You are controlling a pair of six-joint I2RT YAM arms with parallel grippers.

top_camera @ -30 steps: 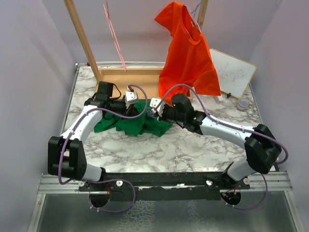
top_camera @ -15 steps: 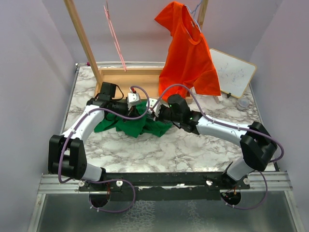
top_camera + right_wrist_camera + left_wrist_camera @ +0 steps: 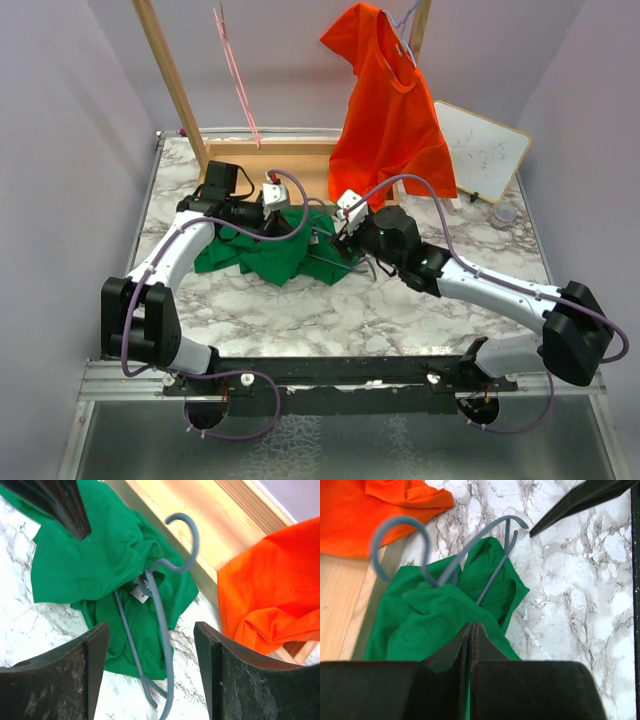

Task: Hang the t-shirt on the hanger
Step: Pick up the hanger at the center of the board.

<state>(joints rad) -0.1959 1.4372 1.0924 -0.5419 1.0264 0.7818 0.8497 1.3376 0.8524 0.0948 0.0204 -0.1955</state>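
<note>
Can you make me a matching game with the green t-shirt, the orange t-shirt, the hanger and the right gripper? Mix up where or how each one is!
Things:
1. green t-shirt
2. orange t-shirt
3. hanger
4. right gripper

Place or state:
A. open
B. hanging up
C. crumpled on the table
D. lying across green cloth

Pairs: 1-C, 2-B, 3-D, 4-A

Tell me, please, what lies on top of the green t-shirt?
The blue-grey hanger lies on the t-shirt, its hook toward the wooden base. Whatever is under the cloth is hidden.
</note>
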